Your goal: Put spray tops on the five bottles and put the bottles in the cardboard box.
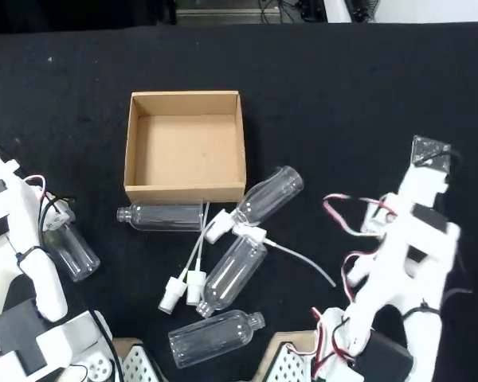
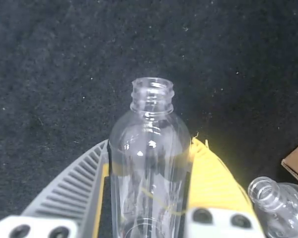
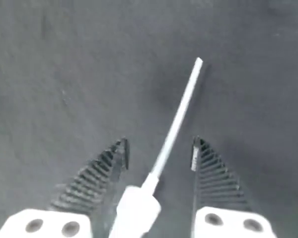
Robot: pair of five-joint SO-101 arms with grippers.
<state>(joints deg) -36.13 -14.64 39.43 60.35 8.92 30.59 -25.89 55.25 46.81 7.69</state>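
Clamped between the left gripper's [image 2: 150, 143] closed jaws, a clear uncapped bottle [image 2: 149, 168] pokes its neck past the tips, just off the cardboard box's [image 1: 185, 193] front corner. It looks light, thin-walled and slippery, so it is best held mid-body, gently. The right gripper [image 3: 159, 140], part-open, has a spray top [image 3: 176, 116] between its jaws, not yet gripped, with its bendy tube sticking out beyond.

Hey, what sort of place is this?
Probably a robotics lab workbench: two white robot arms at a table draped in black cloth, with clear bottles and a cardboard box laid out.
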